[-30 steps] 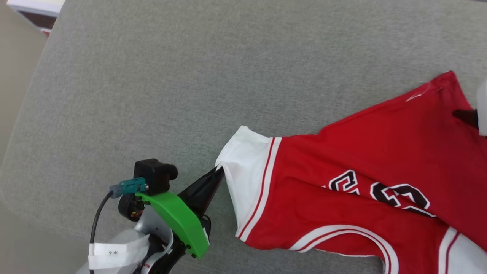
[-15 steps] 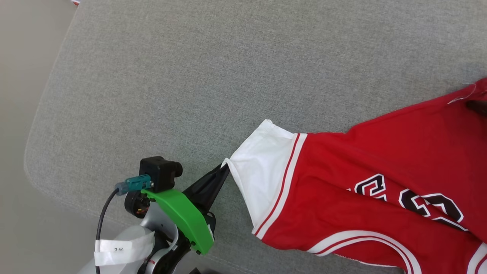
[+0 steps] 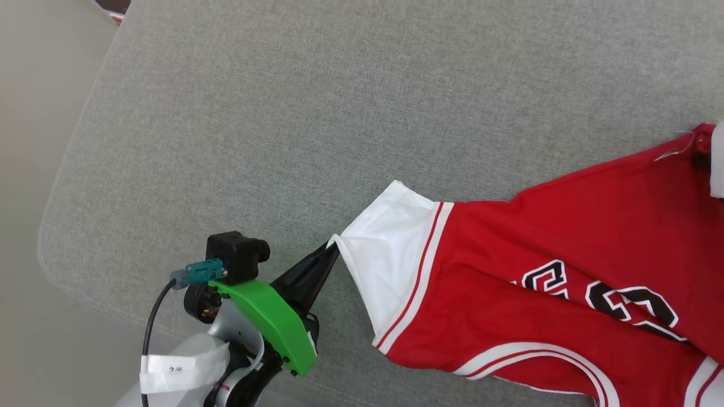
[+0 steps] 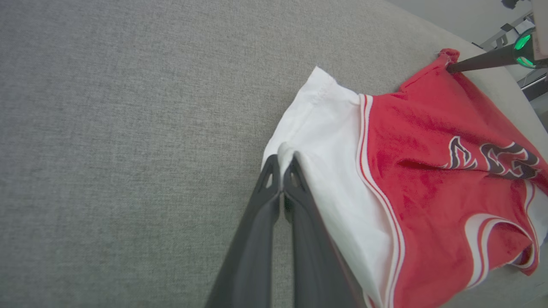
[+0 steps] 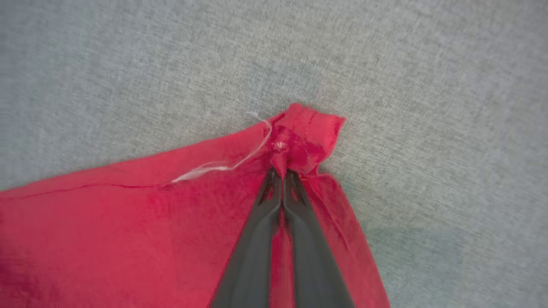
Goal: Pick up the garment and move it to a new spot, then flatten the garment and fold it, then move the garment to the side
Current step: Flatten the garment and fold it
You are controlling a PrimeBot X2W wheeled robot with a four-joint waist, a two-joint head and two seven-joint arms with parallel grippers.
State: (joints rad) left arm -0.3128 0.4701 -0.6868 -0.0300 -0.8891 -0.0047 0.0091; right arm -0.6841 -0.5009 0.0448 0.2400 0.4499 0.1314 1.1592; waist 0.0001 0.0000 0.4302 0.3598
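We saw the garment [image 3: 537, 243] stretched over the grey cushion [image 3: 339, 113] between both claws. Our left gripper [image 4: 282, 160] was clamped on the white sleeve's edge, and our right gripper [image 5: 280, 173] pinched a bunched red corner. The head view's edge cut off the shirt's lower right.

Left gripper [image 3: 332, 250] pointed up and right, fingers pinched on the garment [image 3: 565, 237] at its sleeve, right gripper [image 5: 282, 174] clamped on its red corner, arms well apart.
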